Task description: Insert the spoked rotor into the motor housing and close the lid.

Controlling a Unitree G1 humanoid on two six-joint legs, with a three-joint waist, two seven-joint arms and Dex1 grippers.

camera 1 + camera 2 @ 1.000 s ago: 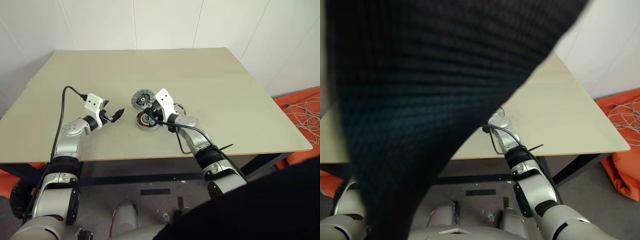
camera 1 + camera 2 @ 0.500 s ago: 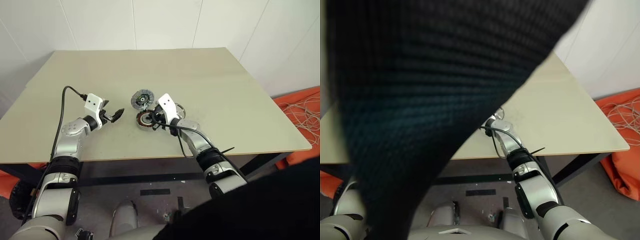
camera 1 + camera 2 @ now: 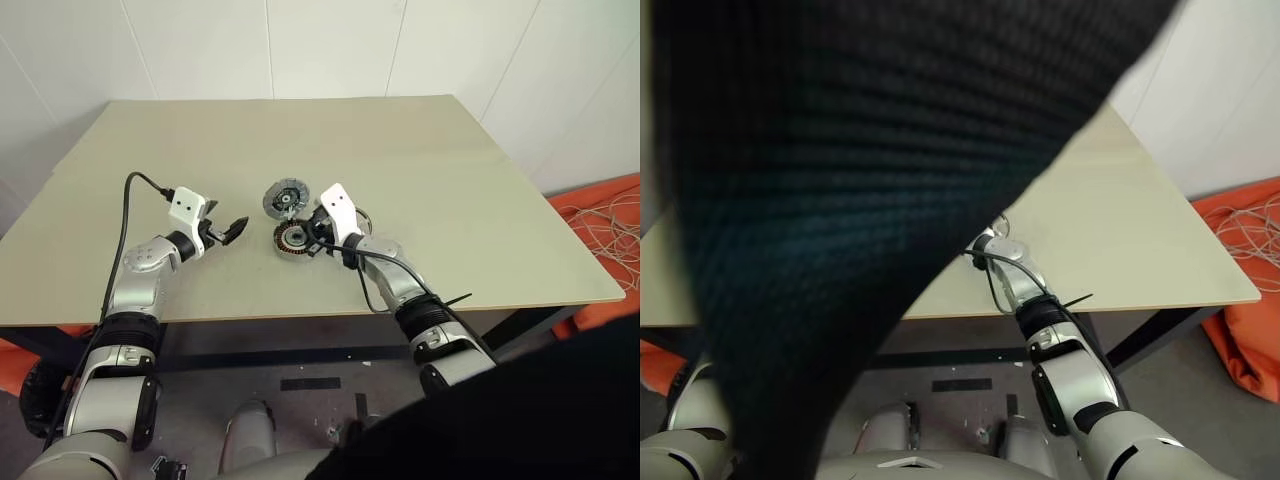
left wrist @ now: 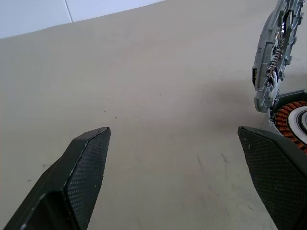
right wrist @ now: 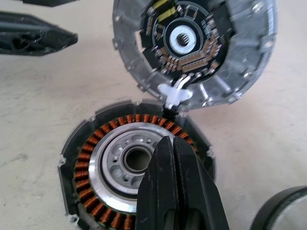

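The motor housing (image 5: 96, 167), a round cup with copper windings around a silver centre, lies mid-table (image 3: 287, 238). The lid (image 5: 192, 43) stands tilted at the housing's far edge, its dark inner face with the pale centre showing (image 3: 285, 197). My right gripper (image 5: 172, 141) is shut with nothing in it, tips over the housing's right side. My left gripper (image 3: 232, 231) hangs open and empty to the housing's left (image 4: 175, 139). A dark-rimmed round part (image 5: 283, 208) lies just right of the housing, half hidden; I cannot tell whether it is the spoked rotor.
The beige table (image 3: 450, 180) has bare room all around the parts. Orange fabric with pale cables (image 3: 605, 225) lies on the floor past the right edge. A dark cloth-like mass (image 3: 860, 200) blocks most of the right eye view.
My right hand has shifted slightly to the right over the housing, still shut. The left arm, housing and lid have not moved.
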